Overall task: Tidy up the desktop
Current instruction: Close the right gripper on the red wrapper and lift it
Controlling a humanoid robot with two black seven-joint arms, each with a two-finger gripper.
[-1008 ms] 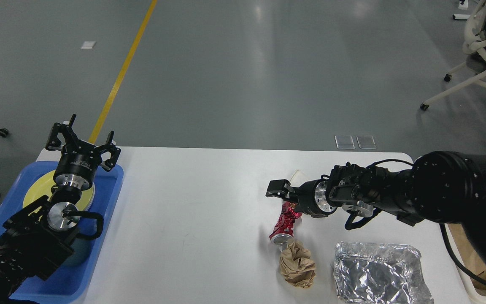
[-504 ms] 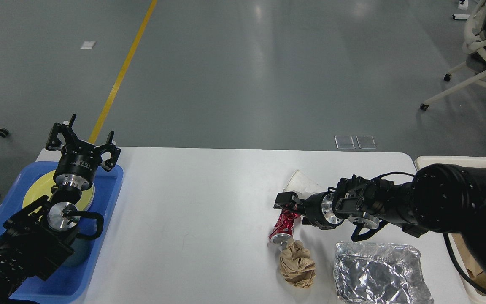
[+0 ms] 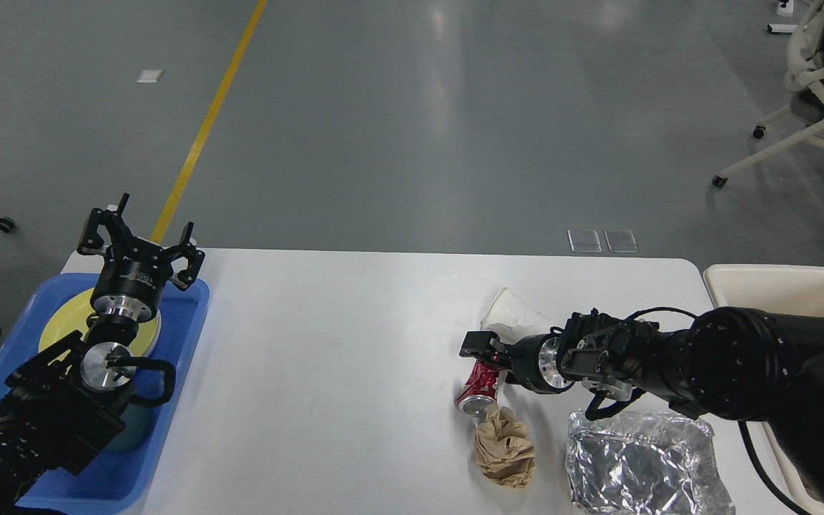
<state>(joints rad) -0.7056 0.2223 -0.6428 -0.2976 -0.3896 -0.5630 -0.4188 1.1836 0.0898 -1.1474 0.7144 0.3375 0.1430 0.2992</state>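
Evidently my right gripper (image 3: 482, 348) hovered at the far end of the crushed can (image 3: 478, 386), its jaws too dark and end-on to tell whether parted or closed. My left gripper (image 3: 139, 243) hung spread over the blue tray (image 3: 187, 357). Across the desktop (image 3: 326, 372) lay the can, a brown paper wad (image 3: 503, 447), a foil tray (image 3: 641, 465) and white paper (image 3: 516, 311). Light, dented and slick, I judged the can; best pinched across its crumpled middle.

Left pincer (image 3: 139, 239) spread, upright; right pincer (image 3: 482, 352) points leftward, low.
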